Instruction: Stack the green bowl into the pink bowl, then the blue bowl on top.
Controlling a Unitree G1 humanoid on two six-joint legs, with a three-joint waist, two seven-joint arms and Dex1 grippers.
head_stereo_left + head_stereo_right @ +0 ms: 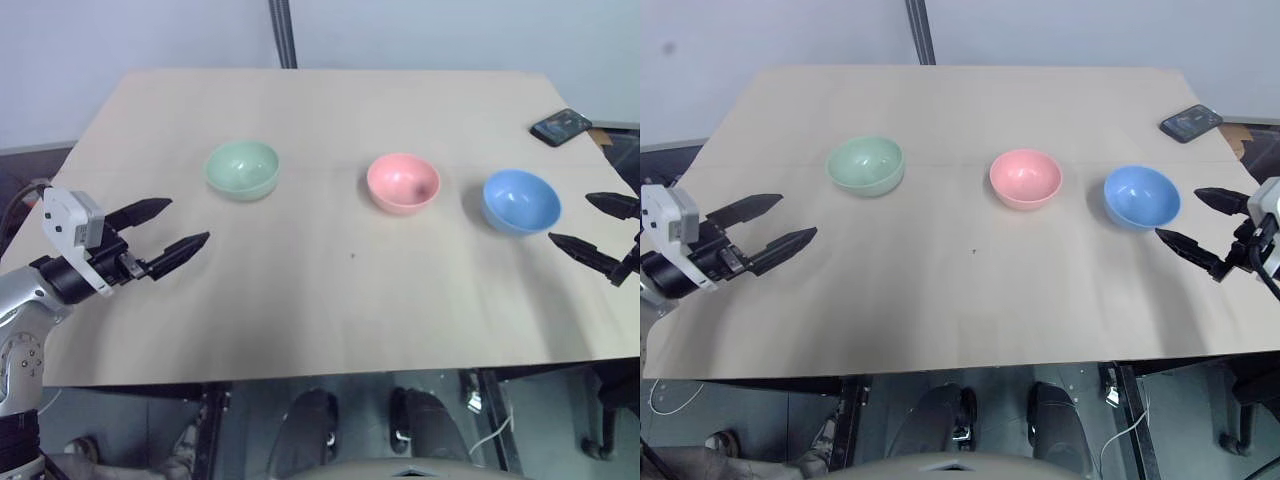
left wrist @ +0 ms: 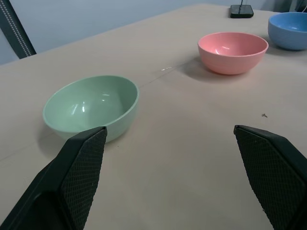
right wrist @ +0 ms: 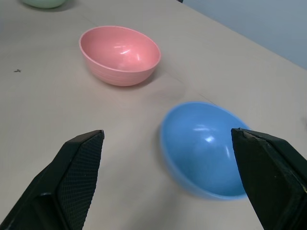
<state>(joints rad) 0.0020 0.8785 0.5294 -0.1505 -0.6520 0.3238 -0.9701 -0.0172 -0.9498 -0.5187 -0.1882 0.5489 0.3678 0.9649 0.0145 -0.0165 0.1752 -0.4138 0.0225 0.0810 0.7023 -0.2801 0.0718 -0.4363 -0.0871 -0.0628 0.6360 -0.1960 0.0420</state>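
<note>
On the table (image 1: 300, 300) sit smooth green bowl (image 1: 242, 168), pink bowl (image 1: 403, 183), blue bowl (image 1: 521, 201); both hands spread.

I see a pale wooden tabletop (image 1: 300, 300) carrying three upright bowls in a row, well apart: green bowl (image 1: 242, 168), pink bowl (image 1: 403, 183), blue bowl (image 1: 521, 201). A phone (image 1: 561, 126) lies near the far right corner.

You're looking at three smooth, glossy plastic bowls, green (image 1: 242, 168), pink (image 1: 403, 183) and blue (image 1: 521, 201), each catching highlights inside. The table (image 1: 330, 300) is pale matt wood-look board. The black fingers (image 2: 81, 167) carry finely cross-hatched, matt pads. The phone (image 1: 561, 126) shows glossy.
</note>
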